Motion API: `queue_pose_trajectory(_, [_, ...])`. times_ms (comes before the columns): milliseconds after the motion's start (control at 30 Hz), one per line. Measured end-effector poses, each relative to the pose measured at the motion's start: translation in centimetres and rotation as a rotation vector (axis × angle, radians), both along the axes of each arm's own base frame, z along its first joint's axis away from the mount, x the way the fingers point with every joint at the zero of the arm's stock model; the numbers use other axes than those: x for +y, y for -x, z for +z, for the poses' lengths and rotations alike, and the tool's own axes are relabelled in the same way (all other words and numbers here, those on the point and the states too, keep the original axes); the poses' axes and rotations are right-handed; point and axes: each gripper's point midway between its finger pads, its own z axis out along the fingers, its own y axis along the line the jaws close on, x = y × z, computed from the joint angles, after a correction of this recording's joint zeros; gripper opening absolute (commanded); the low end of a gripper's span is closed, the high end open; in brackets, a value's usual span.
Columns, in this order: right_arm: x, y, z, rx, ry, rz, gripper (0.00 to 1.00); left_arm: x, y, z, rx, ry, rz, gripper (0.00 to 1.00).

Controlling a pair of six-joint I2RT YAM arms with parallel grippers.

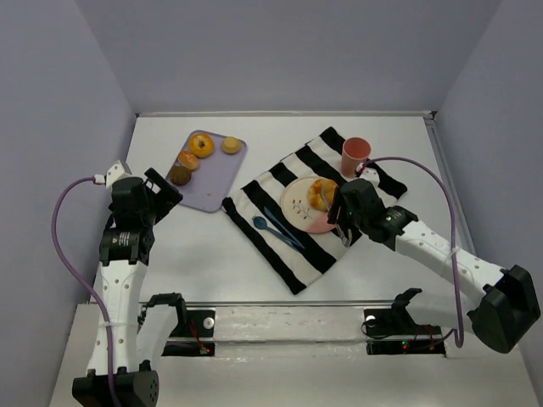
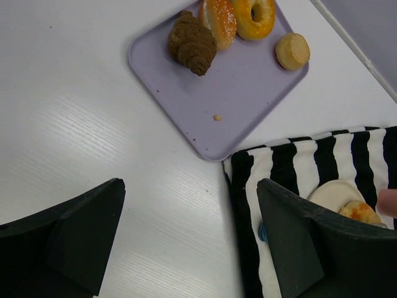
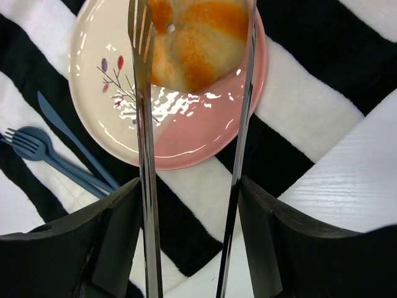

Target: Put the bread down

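Since the bread (image 3: 198, 43) lies on the plate (image 3: 180, 146), the placing looks all but done. What is left, I judge, is to free the tongs (image 3: 144, 155) and lift away.

Nearest, the right gripper (image 3: 189, 205) clamps these metal tongs. Their blades stand apart on either side of the bread, close against it; whether they pinch it I cannot tell. The left gripper (image 2: 189, 236) hangs over the table (image 2: 93, 124), fingers wide apart with nothing between them.

The plate sits on a striped cloth (image 3: 310, 93), with a blue fork (image 3: 31, 146) and knife (image 3: 68, 139) just beside it. Farther off, a cup (image 1: 355, 155) stands on the cloth near the plate and could be knocked on the way out. Far left, a tray (image 2: 236, 99) of other pastries lies well apart from the plate.
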Motion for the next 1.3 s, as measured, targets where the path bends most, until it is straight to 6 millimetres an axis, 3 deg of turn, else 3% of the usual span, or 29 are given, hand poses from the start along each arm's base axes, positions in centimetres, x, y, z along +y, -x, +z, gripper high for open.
queue_pose_trajectory(167, [-0.7,-0.1,3.2,-0.072,-0.022,-0.024,0.70,-0.1,-0.1,-0.1,0.002,0.003,-0.008,0.99])
queue_pose_trajectory(467, [-1.5,-1.5,9.1,-0.189,0.004,-0.042,0.65,-0.2,-0.2,0.0,-0.003,0.005,-0.012,0.99])
queue_pose_trajectory(567, [-0.1,-2.9,11.0,-0.220,0.014,0.024,0.65,-0.2,-0.2,0.1,-0.006,0.006,-0.013,0.99])
queue_pose_trajectory(667, [3.2,-5.0,12.5,-0.235,-0.006,0.140,0.65,-0.3,-0.3,0.1,-0.008,0.006,-0.014,0.99])
queue_pose_trajectory(800, [9.6,-9.0,11.9,-0.217,-0.012,0.303,0.65,-0.3,-0.3,0.2,-0.010,0.006,-0.014,0.99])
queue_pose_trajectory(1000, [19.1,-14.4,7.3,-0.157,0.006,0.492,0.66,-0.3,-0.3,0.1,-0.009,0.006,-0.014,0.99])
queue_pose_trajectory(1133, [22.6,-17.3,4.1,-0.122,0.021,0.537,0.68,-0.3,-0.3,0.0,-0.003,0.007,-0.014,0.99])
queue_pose_trajectory(1300, [25.5,-20.7,2.2,-0.135,0.018,0.547,0.70,-0.3,-0.4,0.0,-0.002,0.007,-0.014,0.99])
